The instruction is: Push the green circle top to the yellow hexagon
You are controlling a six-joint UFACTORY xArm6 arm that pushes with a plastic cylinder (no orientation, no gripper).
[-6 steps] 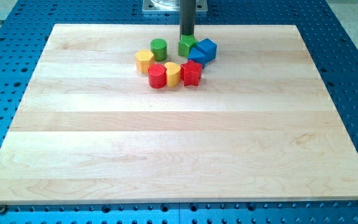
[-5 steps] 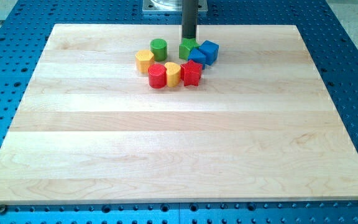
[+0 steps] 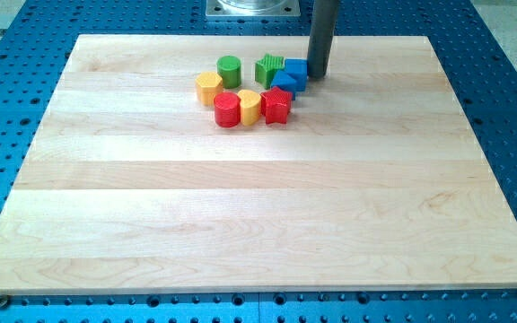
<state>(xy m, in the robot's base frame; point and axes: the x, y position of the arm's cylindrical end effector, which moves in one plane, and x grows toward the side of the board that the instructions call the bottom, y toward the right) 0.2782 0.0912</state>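
Note:
The green circle [image 3: 230,70] stands near the board's top centre, at the left of a tight cluster. A yellow hexagon [image 3: 208,87] lies just below and left of it, nearly touching. A second yellow block [image 3: 249,106] sits between a red circle [image 3: 227,109] and a red star [image 3: 277,105]. My tip [image 3: 316,77] is at the cluster's right side, against the right edge of a blue cube [image 3: 296,71], far from the green circle.
A green star [image 3: 269,69] sits between the green circle and the blue cube. Another blue block [image 3: 284,83] lies just below the cube. The wooden board [image 3: 258,215] lies on a blue perforated table [image 3: 510,90].
My tip moved right, from behind the green star to the right side of the blue cube. The cube looks nudged slightly left. The green star is now uncovered.

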